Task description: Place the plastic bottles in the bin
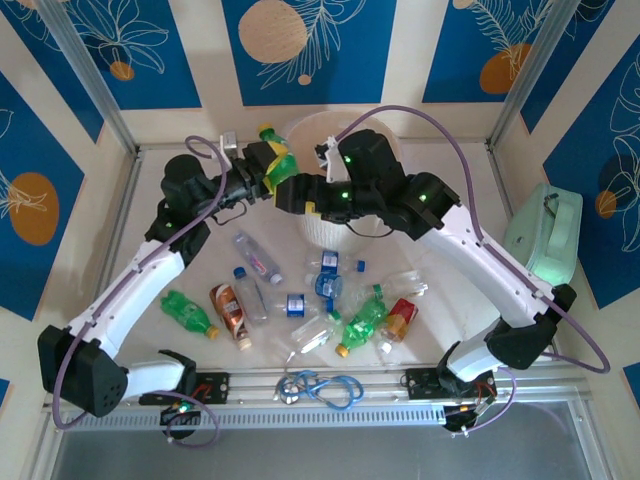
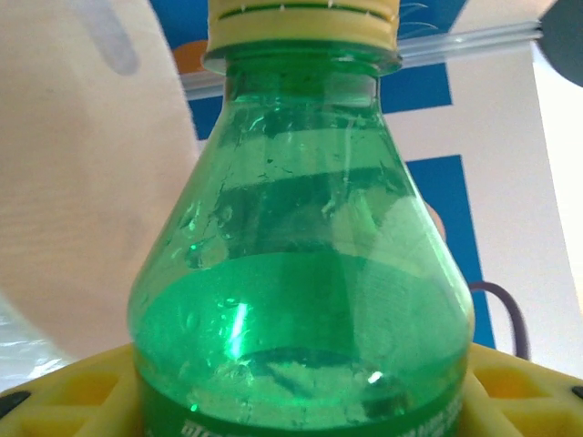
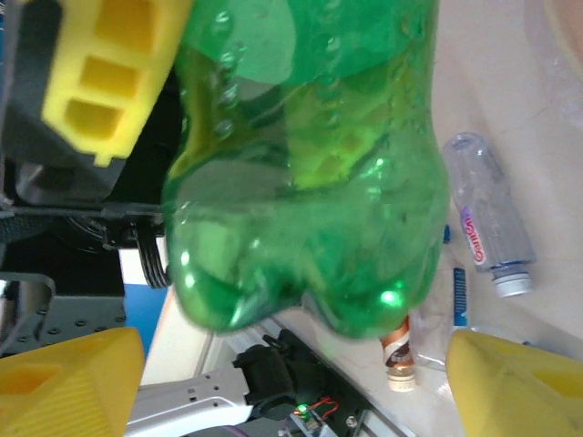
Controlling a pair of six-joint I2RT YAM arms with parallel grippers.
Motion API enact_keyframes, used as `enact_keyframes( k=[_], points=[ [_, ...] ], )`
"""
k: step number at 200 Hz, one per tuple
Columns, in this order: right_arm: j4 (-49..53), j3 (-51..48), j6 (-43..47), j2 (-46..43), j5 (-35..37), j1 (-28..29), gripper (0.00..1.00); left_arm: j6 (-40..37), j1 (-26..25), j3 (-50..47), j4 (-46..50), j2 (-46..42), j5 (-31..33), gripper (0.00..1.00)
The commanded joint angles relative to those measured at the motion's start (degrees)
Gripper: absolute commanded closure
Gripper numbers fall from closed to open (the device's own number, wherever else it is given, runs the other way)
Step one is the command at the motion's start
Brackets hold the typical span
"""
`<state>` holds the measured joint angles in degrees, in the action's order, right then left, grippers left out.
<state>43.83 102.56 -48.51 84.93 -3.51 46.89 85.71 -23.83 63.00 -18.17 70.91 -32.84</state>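
My left gripper (image 1: 272, 165) is shut on a green bottle (image 1: 275, 150) with a yellow cap, held aloft at the left side of the cream-white bin (image 1: 305, 128). In the left wrist view the green bottle (image 2: 301, 273) stands cap up between my yellow fingers (image 2: 64, 391). My right gripper (image 1: 303, 197) hangs just beside it, open. In the right wrist view the bottle's base (image 3: 310, 182) sits above the wide gap of the right gripper (image 3: 296, 382), apart from both fingers. Several more bottles lie on the table: green (image 1: 190, 312), brown (image 1: 230, 312), clear (image 1: 257, 257), red (image 1: 400, 320).
A mint-green case (image 1: 545, 235) leans at the right wall. A blue cable loop (image 1: 325, 385) lies at the near edge between the arm bases. A clear bottle (image 3: 487, 218) and a brown bottle (image 3: 398, 360) lie on the table below the right gripper.
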Motion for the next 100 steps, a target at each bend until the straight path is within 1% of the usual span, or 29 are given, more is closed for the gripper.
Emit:
enact_keyframes(
  k=[1,25,70,100],
  points=[
    [-3.75,-1.82,-2.26,-1.64,-5.64,-1.89,0.15,2.5,-1.44,0.13,-7.99,0.51,-2.18,0.42],
    [-7.75,-4.54,-4.43,-3.41,-8.82,-4.03,0.16,2.27,-2.57,0.3,-7.23,1.33,-2.98,0.42],
    [-12.54,-8.37,-8.25,-5.2,-11.57,-7.72,0.17,4.25,-3.73,-0.69,-11.6,2.41,-3.28,0.42],
    [-13.76,-8.78,-8.92,-4.66,-12.92,-7.79,0.26,5.42,-4.07,-0.95,-13.82,2.98,-3.2,0.43]
  ],
)
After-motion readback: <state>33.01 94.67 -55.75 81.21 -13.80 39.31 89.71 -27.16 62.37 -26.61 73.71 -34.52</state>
